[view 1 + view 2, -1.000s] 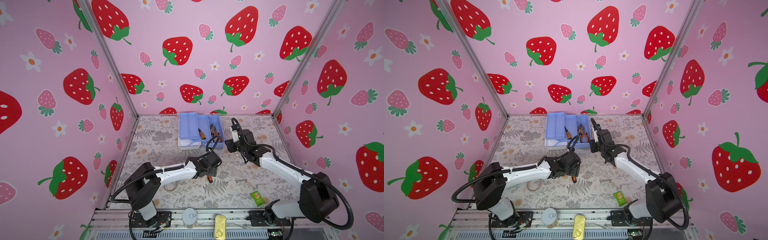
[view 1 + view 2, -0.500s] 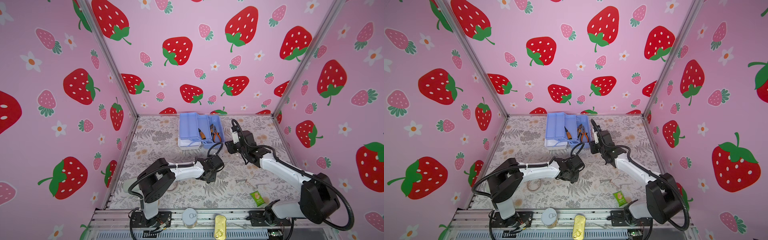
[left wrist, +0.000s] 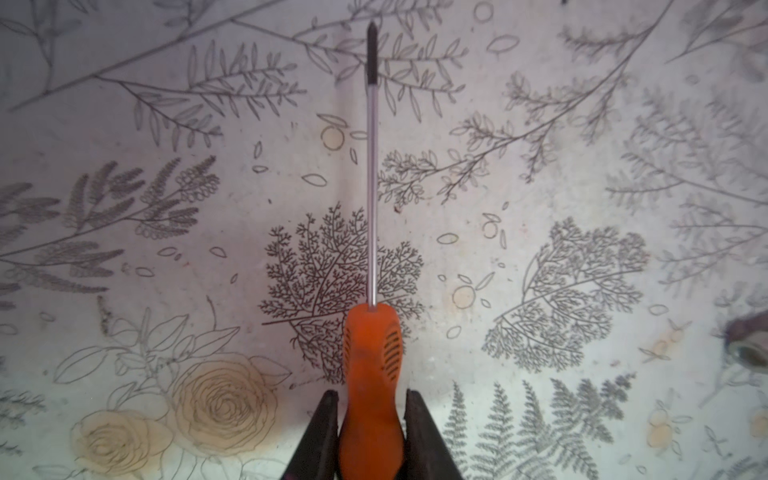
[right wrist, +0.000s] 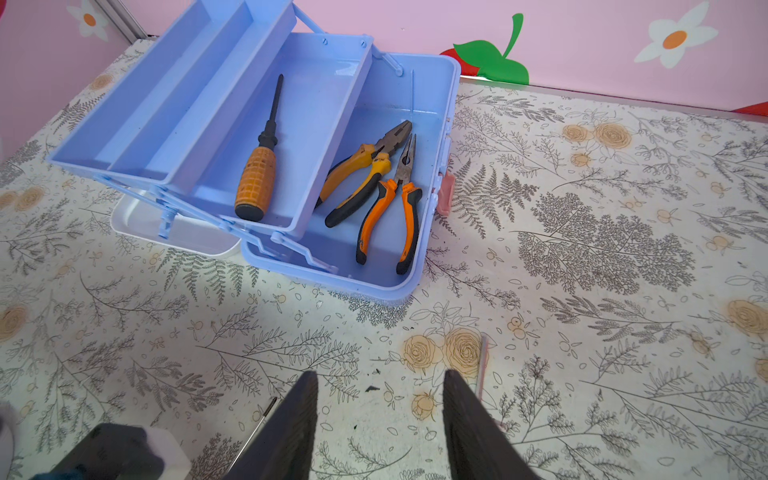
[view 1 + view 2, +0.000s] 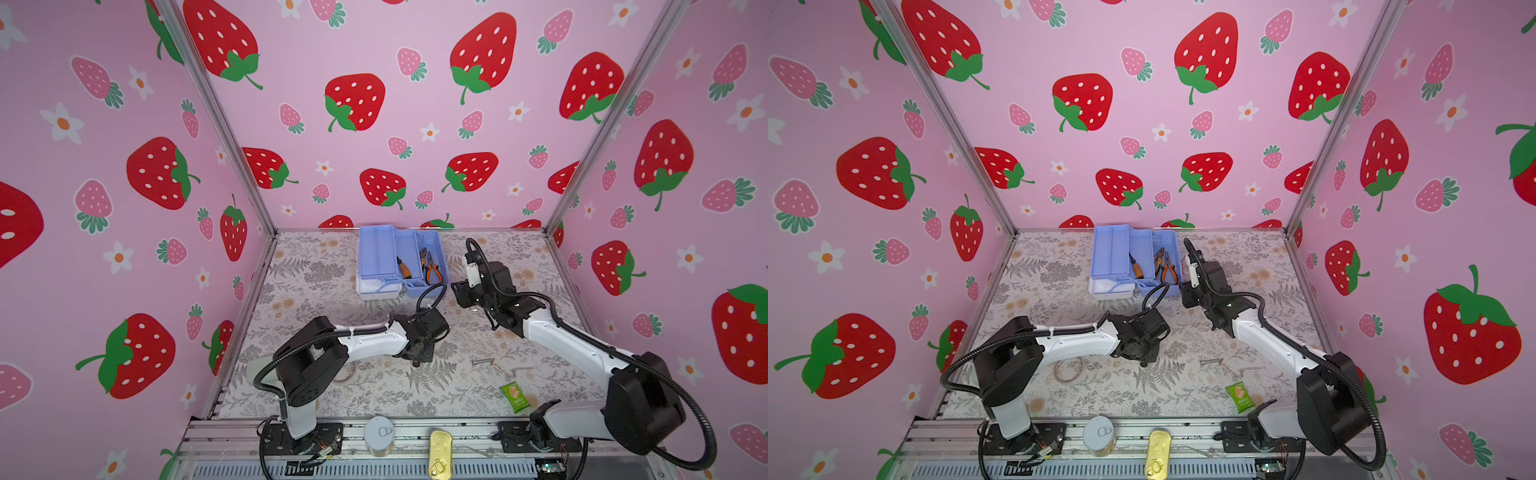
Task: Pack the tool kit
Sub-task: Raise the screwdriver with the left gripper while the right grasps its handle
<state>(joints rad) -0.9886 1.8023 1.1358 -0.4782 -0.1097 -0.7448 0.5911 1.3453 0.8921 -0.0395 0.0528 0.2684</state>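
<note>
Left wrist view: the left gripper (image 3: pixel 371 395) pinches the ribbed orange handle of a slim steel screwdriver (image 3: pixel 372 345) on the floral table (image 3: pixel 166 208), in front of the tool kit (image 5: pixel 376 253), a glossy pale-blue tiered case, open, with orange-handled pliers (image 4: pixel 402 183) inside. Beside it, the right gripper (image 4: pixel 380 374) gapes empty.

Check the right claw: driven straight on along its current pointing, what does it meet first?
Likely the blue tool case, ahead of the right claw, which is open and tilted downward. The floral table mat lies farther along that line; depth is unclear.
</note>
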